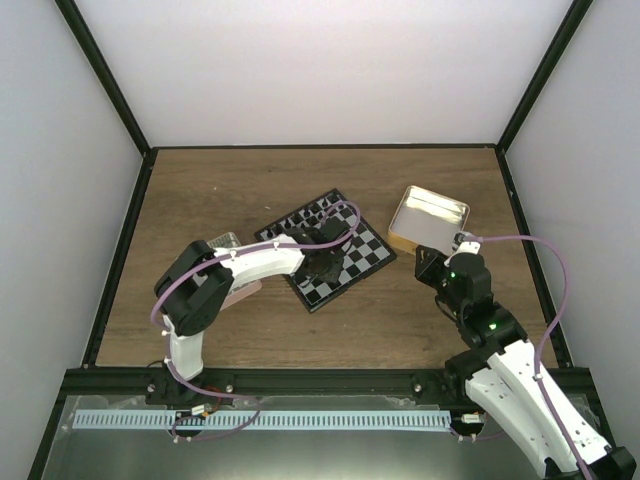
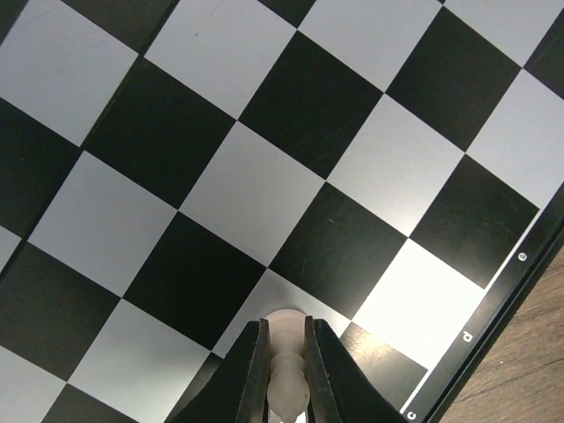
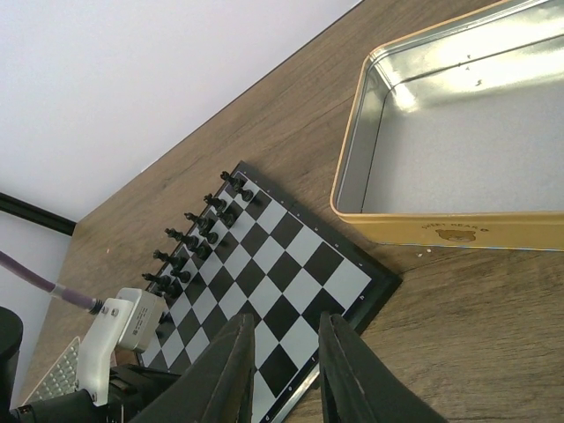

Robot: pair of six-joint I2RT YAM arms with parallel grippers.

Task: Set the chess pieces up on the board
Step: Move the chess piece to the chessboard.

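Between the clenched left jaws, a cream-white chess piece [image 2: 286,357] upright over the board [image 2: 264,176]; right jaws parted.

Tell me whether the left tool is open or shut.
Shut on a white chess piece: the left tool's fingers clamp both its sides, over the board.

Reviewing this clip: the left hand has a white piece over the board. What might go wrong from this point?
1. The left hand pinches the white piece near the board edge marked c and d, close to a square's border. Released there, it may straddle two squares or topple.
2. The black pieces stand packed in the far rows. A careless pull-back across the board might knock them.
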